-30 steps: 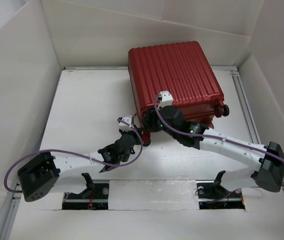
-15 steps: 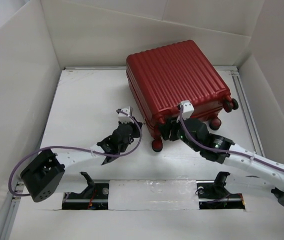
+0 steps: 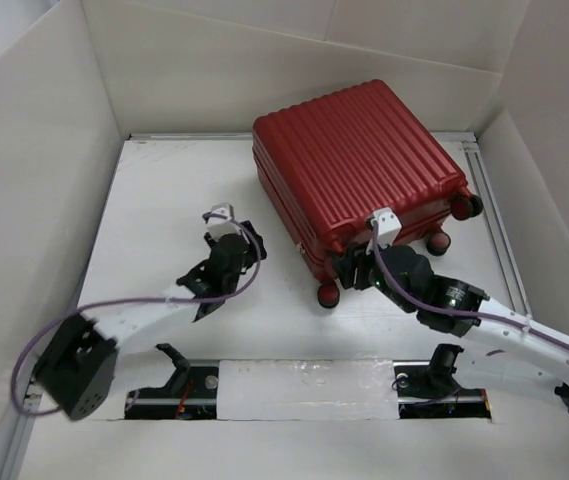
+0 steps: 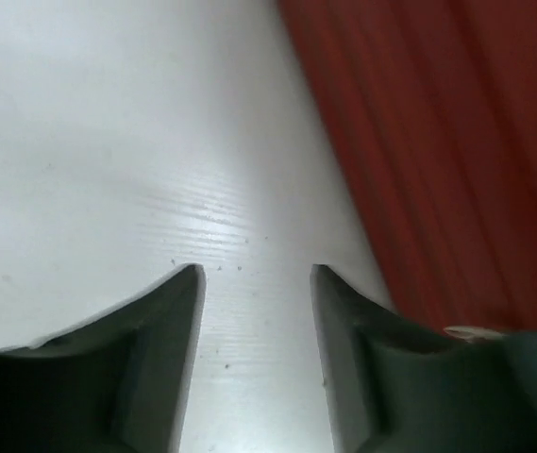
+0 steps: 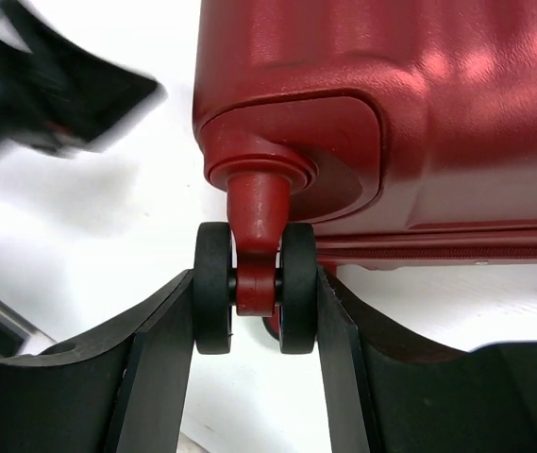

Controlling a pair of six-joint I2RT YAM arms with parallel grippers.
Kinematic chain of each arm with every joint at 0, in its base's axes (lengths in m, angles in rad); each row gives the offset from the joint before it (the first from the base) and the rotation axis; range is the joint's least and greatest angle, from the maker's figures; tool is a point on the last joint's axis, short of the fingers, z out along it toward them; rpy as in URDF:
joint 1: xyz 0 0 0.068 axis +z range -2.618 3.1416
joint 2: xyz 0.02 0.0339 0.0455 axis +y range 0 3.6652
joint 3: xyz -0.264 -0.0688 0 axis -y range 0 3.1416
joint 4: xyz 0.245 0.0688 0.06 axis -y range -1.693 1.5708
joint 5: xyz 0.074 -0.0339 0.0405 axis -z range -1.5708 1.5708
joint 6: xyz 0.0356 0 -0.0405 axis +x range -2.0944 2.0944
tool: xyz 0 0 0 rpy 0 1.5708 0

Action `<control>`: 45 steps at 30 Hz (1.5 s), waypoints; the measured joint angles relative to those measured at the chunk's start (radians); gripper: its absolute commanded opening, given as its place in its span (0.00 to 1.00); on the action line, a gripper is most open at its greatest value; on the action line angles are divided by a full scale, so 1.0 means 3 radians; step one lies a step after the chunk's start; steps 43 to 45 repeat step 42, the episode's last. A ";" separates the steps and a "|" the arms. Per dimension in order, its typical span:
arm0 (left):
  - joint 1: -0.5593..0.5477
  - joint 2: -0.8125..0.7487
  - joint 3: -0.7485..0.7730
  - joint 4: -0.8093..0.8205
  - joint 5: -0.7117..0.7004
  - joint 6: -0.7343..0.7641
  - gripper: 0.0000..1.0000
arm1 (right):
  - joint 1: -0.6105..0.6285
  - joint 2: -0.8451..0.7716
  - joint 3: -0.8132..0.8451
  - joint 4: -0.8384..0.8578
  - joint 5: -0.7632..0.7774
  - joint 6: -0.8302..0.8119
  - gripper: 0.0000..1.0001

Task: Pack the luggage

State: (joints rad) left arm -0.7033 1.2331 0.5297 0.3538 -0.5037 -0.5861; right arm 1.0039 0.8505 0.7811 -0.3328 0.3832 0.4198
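Observation:
The luggage [image 3: 354, 165] is a red ribbed hard-shell suitcase lying closed and flat at the back right of the table, wheels toward me. My right gripper [image 3: 352, 265] is at its near edge. In the right wrist view its fingers [image 5: 169, 330] press on both sides of a red wheel [image 5: 256, 300] housing under the red shell [image 5: 391, 94]; the gripper [image 5: 256, 283] is shut on it. My left gripper [image 3: 236, 238] hovers left of the suitcase, apart from it. In the left wrist view it [image 4: 257, 274] stands open over bare table, the red shell [image 4: 438, 142] to its right.
White walls [image 3: 44, 180] enclose the table [image 3: 174, 200] on the left, back and right. A metal rail [image 3: 491, 200] runs along the right side past the suitcase. Another suitcase wheel [image 3: 327, 295] rests on the table near the right gripper.
The left gripper has opened and drawn back left, away from the suitcase's corner. The right arm has pulled the suitcase's wheel end nearer and rightward, turning the suitcase.

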 measured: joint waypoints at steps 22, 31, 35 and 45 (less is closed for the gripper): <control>-0.0117 -0.3213 0.0360 -0.1953 0.0740 -0.0420 1.00 | 0.1124 0.0024 0.1723 -0.0572 0.0698 -0.0511 1.00; -0.0117 -0.2907 0.0613 -0.1953 0.1218 -0.0249 1.00 | 0.1092 -0.0918 0.1303 -0.0318 0.2181 -0.0773 1.00; -0.0117 -0.2799 0.0922 -0.2022 0.1211 -0.0144 1.00 | 0.1080 -0.1152 0.1286 0.0149 0.2722 -0.1155 1.00; -0.0117 -0.2172 0.1949 -0.2237 0.1102 0.0061 1.00 | 0.1063 -0.1195 0.1736 0.0491 0.3413 -0.1741 1.00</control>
